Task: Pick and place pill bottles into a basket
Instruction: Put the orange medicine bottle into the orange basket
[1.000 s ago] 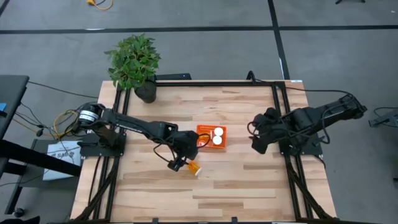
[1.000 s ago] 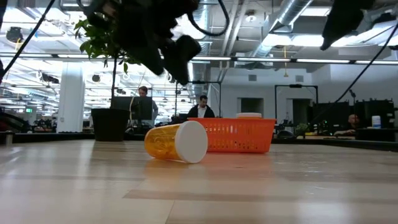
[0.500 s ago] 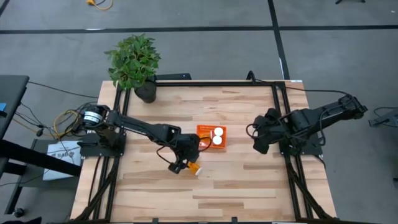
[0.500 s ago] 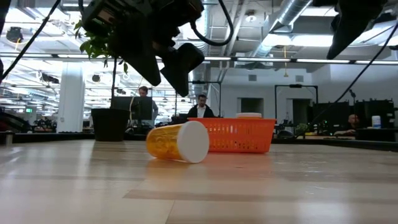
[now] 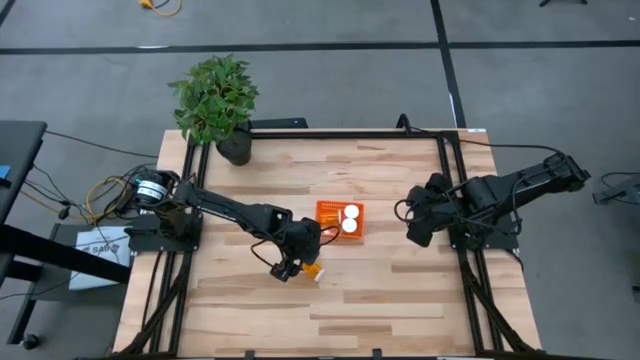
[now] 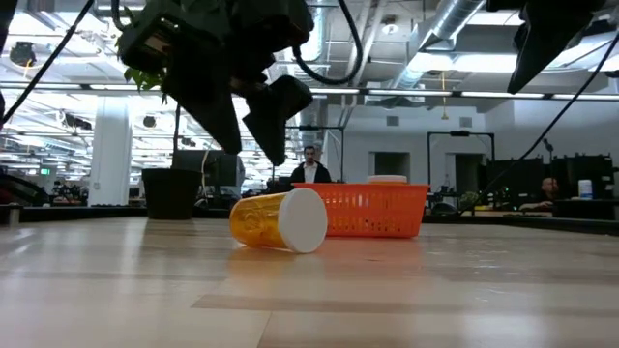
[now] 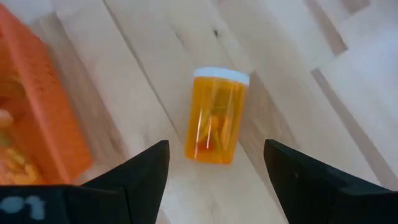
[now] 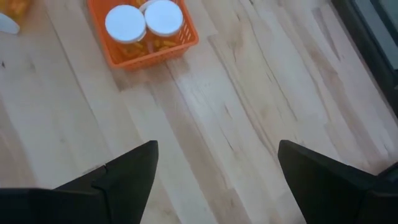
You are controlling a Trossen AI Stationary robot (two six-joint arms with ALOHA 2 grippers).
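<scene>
Hovering above a toppled pill bottle (image 7: 216, 116), the left gripper (image 7: 214, 171) has its jaws spread, the bottle lying on the table (image 5: 380, 290) between them, cap pointing away. The basket (image 5: 341, 221) sits just beside. The high and right wrist views show two white caps (image 8: 144, 21) inside it. The right gripper (image 8: 214, 180), jaws spread, waits well apart.
</scene>
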